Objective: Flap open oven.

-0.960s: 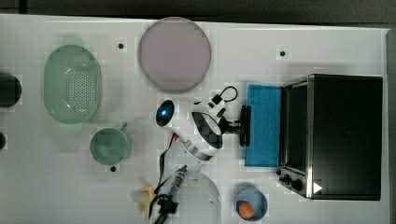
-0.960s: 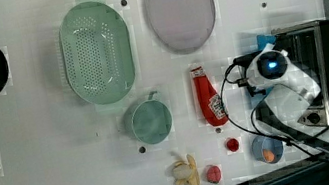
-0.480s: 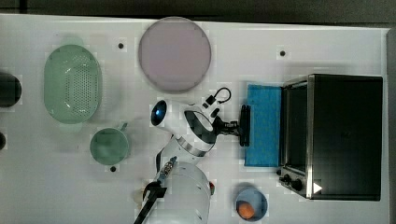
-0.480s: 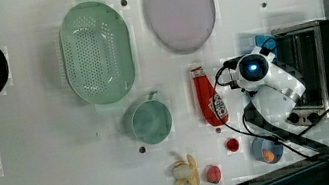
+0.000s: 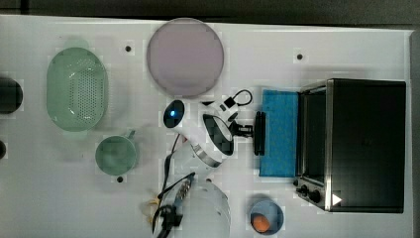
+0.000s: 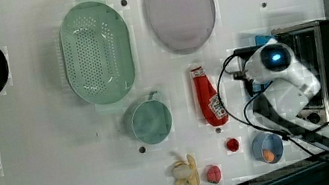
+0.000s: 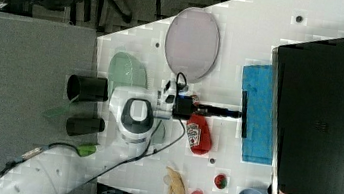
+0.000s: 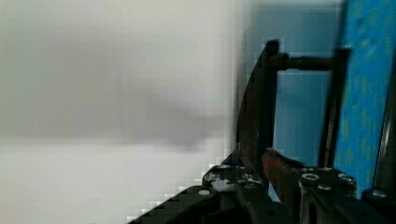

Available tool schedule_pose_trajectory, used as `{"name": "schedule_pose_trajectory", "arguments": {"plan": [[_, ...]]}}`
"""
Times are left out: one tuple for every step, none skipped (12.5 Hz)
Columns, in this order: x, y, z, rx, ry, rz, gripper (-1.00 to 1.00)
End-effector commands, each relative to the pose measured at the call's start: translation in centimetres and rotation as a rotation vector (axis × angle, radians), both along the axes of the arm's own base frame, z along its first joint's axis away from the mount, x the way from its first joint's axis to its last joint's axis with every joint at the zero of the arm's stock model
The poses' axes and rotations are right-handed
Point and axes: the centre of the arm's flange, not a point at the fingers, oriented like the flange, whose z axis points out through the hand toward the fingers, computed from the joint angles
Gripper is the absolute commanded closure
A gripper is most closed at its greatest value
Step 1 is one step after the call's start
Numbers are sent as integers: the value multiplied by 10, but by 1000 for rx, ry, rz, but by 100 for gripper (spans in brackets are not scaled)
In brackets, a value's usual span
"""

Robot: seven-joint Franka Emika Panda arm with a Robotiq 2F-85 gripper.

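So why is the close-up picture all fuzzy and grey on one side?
In the wrist view the table is out of focus, with a soft grey shadow smeared across it, while the oven's handle near the gripper looks sharper. In the top view the table is bright white, nearly washed out.

The oven (image 5: 366,144) has a matt black top and blue-tinted glass door (image 5: 280,133).
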Motion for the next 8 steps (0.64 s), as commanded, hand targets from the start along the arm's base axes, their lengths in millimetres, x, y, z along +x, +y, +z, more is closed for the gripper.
{"name": "schedule_pose_trajectory", "arguments": {"plan": [[36, -4, 98, 122, -244, -185, 65], [39, -5, 121, 168, -285, -242, 65], [41, -7, 143, 218, -324, -305, 65], [41, -9, 166, 267, -353, -369, 65], [39, -10, 187, 312, -371, -431, 65], [36, -12, 207, 352, -379, -487, 65], [32, -14, 225, 385, -375, -537, 65], [28, -15, 244, 417, -370, -581, 65]]}}
